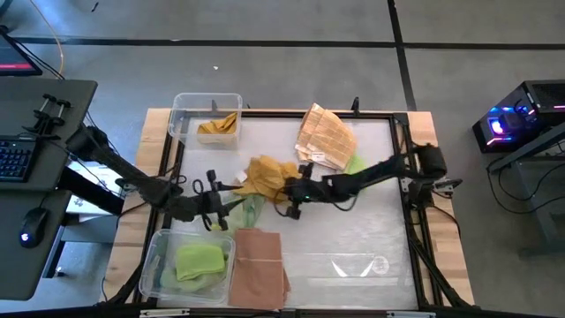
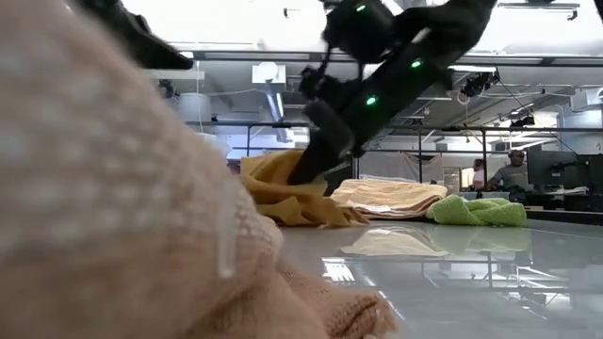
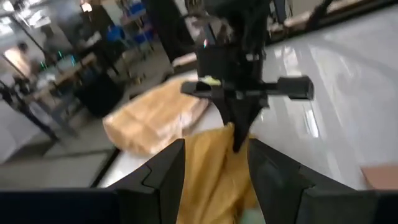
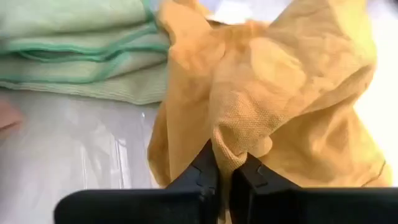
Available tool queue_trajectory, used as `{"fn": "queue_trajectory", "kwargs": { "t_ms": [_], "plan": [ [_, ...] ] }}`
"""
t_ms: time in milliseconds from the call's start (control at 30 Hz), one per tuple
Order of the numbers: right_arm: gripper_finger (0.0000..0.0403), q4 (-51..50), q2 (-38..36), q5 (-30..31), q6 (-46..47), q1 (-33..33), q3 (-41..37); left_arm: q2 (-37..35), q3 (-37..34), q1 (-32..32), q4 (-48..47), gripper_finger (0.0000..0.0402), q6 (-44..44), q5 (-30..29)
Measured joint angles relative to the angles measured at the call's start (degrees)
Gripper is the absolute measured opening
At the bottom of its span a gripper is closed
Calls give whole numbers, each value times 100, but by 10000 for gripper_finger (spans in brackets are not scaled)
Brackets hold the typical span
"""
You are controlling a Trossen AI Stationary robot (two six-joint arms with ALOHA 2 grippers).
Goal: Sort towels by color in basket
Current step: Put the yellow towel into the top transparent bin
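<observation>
A crumpled mustard yellow towel (image 1: 265,175) lies mid-table. My right gripper (image 1: 292,193) is shut on it and shows in the low view (image 2: 309,169). My left gripper (image 3: 216,171) is open close by (image 1: 219,200), with nothing between its fingers. A light green towel (image 1: 252,210) lies next to the left gripper. More light green towels (image 4: 81,50) show in the right wrist view. A pale peach check towel (image 1: 325,137) and another green towel (image 1: 356,164) lie farther back. A salmon pink towel (image 1: 259,269) lies near the front edge. My right gripper pinches a bunched fold of the mustard towel (image 4: 233,146) between its two fingers, slanting down from the table's right. The fold is drawn up into a peak (image 2: 283,169), and the rest of the towel lies slack on the table. My left gripper: its open fingers do not touch the mustard cloth.
A clear bin (image 1: 181,115) at the far left corner holds a mustard towel (image 1: 218,126). A clear bin (image 1: 155,261) at the near left holds a green towel (image 1: 199,261). People sit in the room behind (image 2: 513,169).
</observation>
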Motion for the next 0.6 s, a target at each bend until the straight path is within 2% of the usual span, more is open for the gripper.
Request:
{"fn": "queue_trajectory", "kwargs": {
  "t_ms": [133,267,467,600],
  "plan": [
    [5,315,-447,-42,114,45,-361,391,-7,506,920,159,776,857],
    [6,611,-571,-621,103,11,-556,786,-5,996,1395,159,1182,1792],
    [17,633,-568,-511,19,4,-591,1426,-7,1564,1882,189,872,1964],
    [68,352,-700,-560,-58,-44,-593,1767,88,1842,1952,221,300,2204]
  ]
}}
